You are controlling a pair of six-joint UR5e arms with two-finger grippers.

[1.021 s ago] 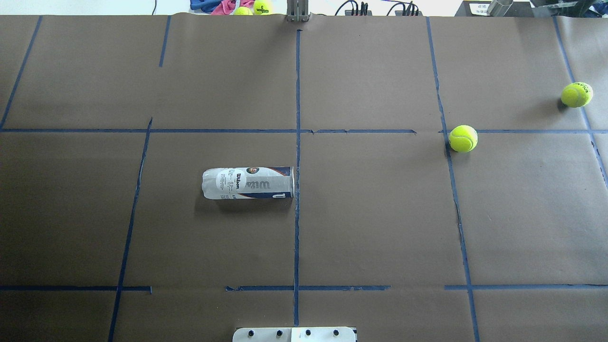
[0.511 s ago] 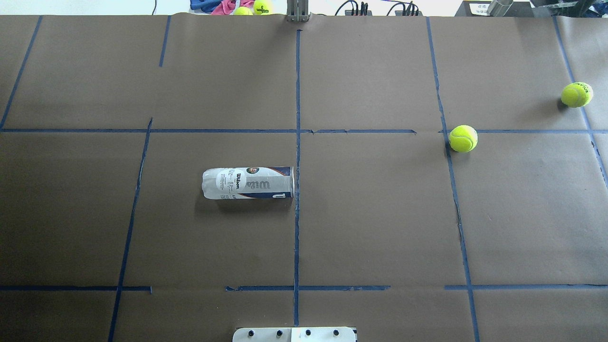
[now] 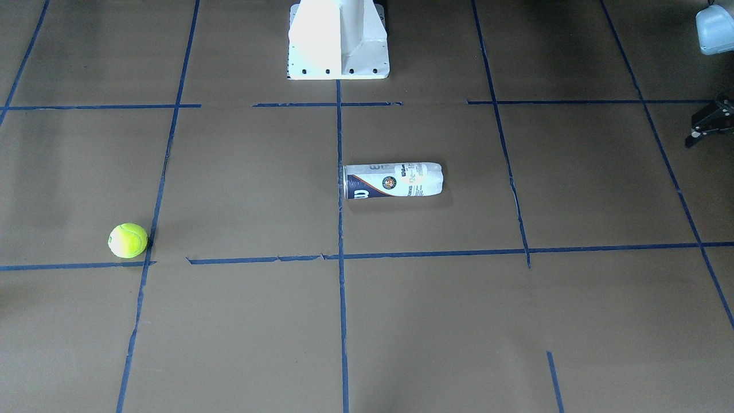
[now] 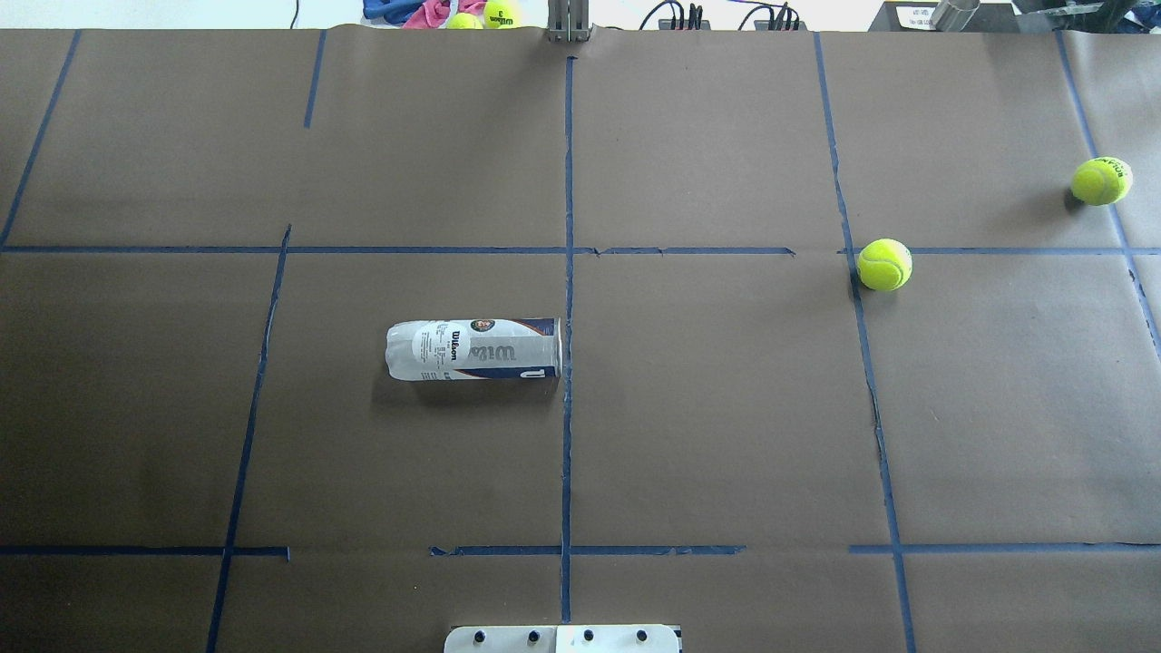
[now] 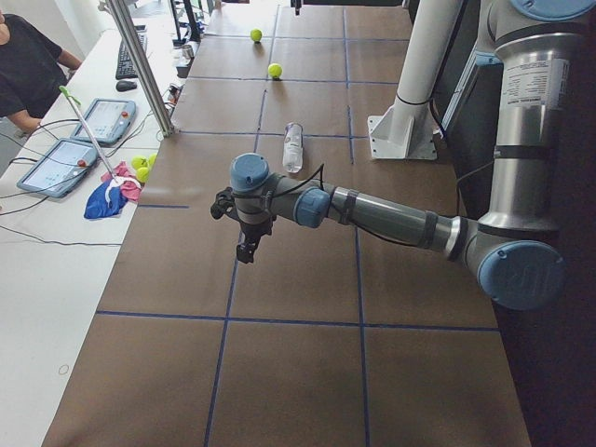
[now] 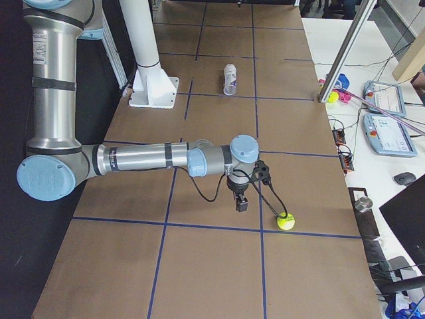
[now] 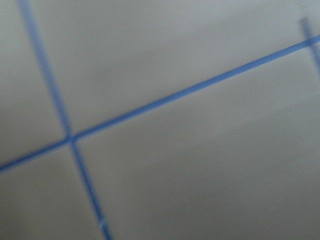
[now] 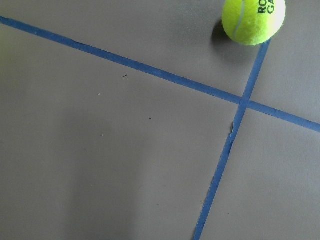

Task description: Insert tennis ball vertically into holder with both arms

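Note:
The holder (image 4: 473,349), a clear can with a white and navy Wilson label, lies on its side near the table's middle, its open end on the centre tape line. It also shows in the front view (image 3: 393,180). One tennis ball (image 4: 884,264) rests right of centre and a second ball (image 4: 1101,180) at the far right. My right gripper (image 6: 240,203) hangs above the table close to the second ball (image 6: 286,221), which shows in the right wrist view (image 8: 253,20). My left gripper (image 5: 244,248) hovers over the table's left end, far from the can. I cannot tell whether either gripper is open.
The white pedestal base (image 3: 338,40) stands at the robot's edge. Spare balls and a cloth (image 4: 472,13) lie beyond the far edge beside a metal post (image 4: 569,23). An operator (image 5: 23,65) sits with tablets at the side desk. Blue tape lines grid the brown table.

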